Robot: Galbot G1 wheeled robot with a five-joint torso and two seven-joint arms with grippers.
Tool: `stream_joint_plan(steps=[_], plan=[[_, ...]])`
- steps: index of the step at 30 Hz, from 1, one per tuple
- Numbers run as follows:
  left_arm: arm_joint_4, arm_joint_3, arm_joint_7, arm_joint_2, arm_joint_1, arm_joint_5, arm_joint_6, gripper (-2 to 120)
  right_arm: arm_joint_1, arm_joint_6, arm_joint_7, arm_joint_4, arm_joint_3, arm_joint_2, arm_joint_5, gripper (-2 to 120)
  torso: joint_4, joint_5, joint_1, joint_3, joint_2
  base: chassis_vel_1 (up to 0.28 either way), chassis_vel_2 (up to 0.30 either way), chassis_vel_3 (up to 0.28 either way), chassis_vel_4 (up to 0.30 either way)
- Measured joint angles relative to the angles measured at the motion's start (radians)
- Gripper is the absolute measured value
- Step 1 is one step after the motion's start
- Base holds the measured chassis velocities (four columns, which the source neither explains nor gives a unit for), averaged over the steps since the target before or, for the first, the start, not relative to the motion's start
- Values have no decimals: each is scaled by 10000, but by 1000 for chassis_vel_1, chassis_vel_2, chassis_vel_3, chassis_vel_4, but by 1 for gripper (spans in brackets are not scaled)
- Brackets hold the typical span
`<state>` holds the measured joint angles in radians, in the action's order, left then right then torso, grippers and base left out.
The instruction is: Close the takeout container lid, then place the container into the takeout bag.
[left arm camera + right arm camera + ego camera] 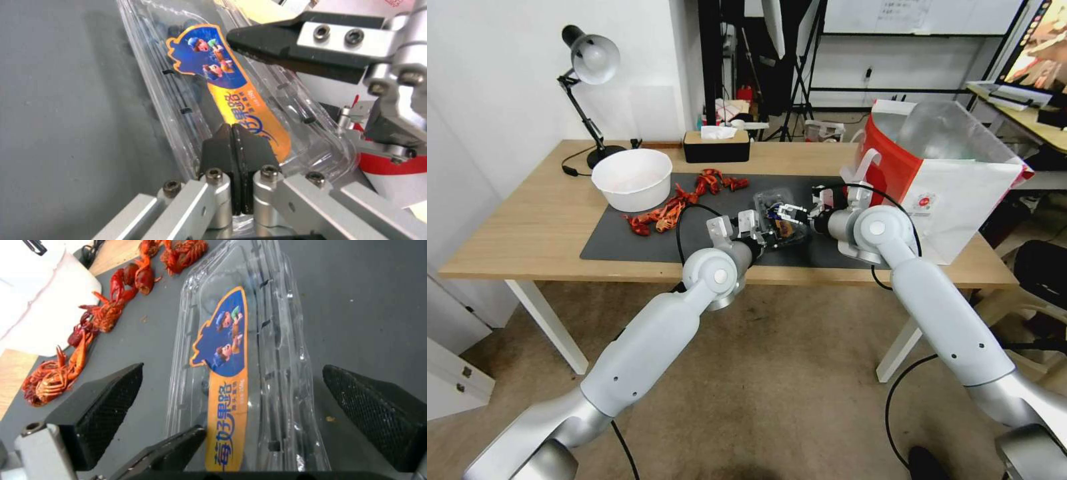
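The takeout container [779, 221] sat on the dark mat [627, 240], left of the takeout bag [954, 180]. Any berries inside were hard to see. Its clear, shiny lid [249, 356] wore a blue and orange sticker. The left gripper [232, 133] pressed its pads tight together against the lid, holding nothing. The right gripper [231, 400] stood wide open around the box.

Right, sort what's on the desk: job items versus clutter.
Job: container, its lid, bag, left gripper shut against the container's end, right gripper open over it.

Clutter: bowl, crayfish, lamp, tissue box, mat.
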<state>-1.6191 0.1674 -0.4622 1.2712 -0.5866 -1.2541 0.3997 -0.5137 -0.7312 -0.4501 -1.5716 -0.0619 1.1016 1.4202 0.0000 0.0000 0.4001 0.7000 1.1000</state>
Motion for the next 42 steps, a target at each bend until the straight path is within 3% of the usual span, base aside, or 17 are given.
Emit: stream_joint_plan(steps=[28,33,42], plan=[[-186,-41,9,-75,-41,-38,4,0,237,1,-150,478,194,321,217,96,0,0,-2,0,0,0,0,0,0],[-232,-42,2,-111,-59,-44,6,0,165,3,-218,464,162,293,269,87,0,0,-2,0,0,0,0,0,0],[-181,-34,0,-104,9,-99,6,0,14,6,-224,437,-2,289,216,55,-1,0,-2,0,0,0,0,0,0]])
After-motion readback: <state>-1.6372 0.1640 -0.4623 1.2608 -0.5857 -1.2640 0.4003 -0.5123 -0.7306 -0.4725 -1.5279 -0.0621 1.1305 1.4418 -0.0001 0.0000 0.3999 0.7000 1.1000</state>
